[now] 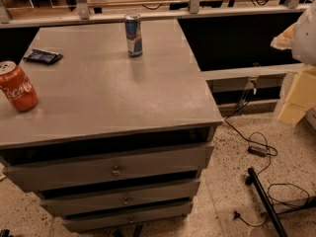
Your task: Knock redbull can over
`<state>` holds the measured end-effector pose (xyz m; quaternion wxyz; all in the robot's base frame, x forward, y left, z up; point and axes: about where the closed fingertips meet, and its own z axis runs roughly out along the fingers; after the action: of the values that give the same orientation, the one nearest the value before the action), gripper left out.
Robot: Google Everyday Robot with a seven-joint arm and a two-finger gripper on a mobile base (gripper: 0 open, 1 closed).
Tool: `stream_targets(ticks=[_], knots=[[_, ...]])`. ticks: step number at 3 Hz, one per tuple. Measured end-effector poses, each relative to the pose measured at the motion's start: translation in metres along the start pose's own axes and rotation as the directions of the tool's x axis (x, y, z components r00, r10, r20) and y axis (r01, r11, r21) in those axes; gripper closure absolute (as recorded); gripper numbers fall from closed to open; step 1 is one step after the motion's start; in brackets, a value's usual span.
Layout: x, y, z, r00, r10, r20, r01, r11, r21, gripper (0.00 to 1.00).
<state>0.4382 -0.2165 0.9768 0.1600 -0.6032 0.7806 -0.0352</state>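
The redbull can [133,34] stands upright near the far edge of the grey cabinet top [113,93], a slim blue and silver can with a silver top. A pale, blurred shape at the right edge of the view looks like my arm and gripper [291,37]. It hangs well to the right of the cabinet, far from the can and touching nothing on the cabinet.
A red Coca-Cola can [17,87] stands upright at the left edge of the cabinet top. A flat dark blue packet [43,56] lies at the far left. Drawers [116,169] face the front. Black cables [256,149] and a black bar [266,201] lie on the speckled floor at right.
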Motion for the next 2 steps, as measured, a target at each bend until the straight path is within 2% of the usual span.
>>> stream_targets(ticks=[1,2], knots=[[-0.004,-0.006,-0.002,1.0,-0.005,0.013,0.005,0.9999,0.015,0.0],[-0.016,-0.026,0.0,0.999,-0.023,0.047,0.021,0.9994,0.027,0.0]])
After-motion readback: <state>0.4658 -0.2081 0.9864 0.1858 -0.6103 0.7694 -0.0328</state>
